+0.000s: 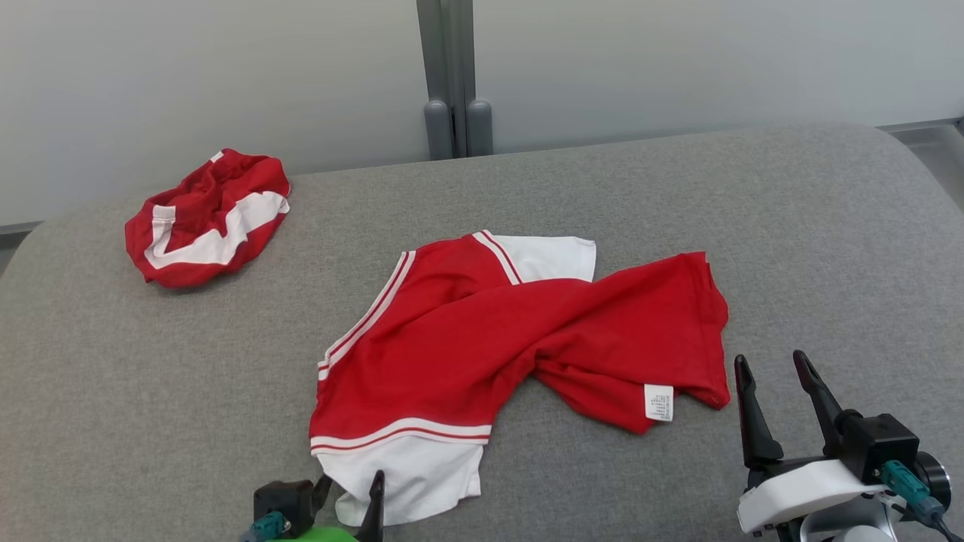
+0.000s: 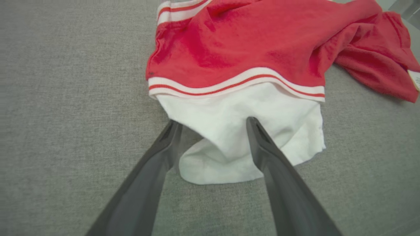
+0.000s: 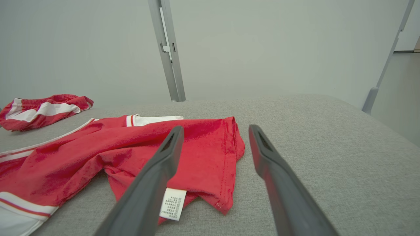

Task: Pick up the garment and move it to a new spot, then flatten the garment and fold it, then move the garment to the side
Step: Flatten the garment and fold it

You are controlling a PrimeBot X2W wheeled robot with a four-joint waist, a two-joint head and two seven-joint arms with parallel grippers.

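— Where's the garment (image 1: pixel 482 331)?
— Rumpled, mid-counter (image 1: pixel 678 188). The left wrist view shows the left gripper (image 2: pixel 212 121), fingers spread over its white sleeve (image 2: pixel 229 137).
— The right gripper (image 1: pixel 771 360)?
— Spread too, beside the hem; its wrist view shows the label (image 3: pixel 173 203) close up.

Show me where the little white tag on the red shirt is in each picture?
Head view: the tag hangs at the red shirt's lower right hem, left of the right gripper.
Left wrist view: the tag peeks in at the right edge, cut off.
Right wrist view: the tag sits low, left of centre.
Shared landmark: the striped band.
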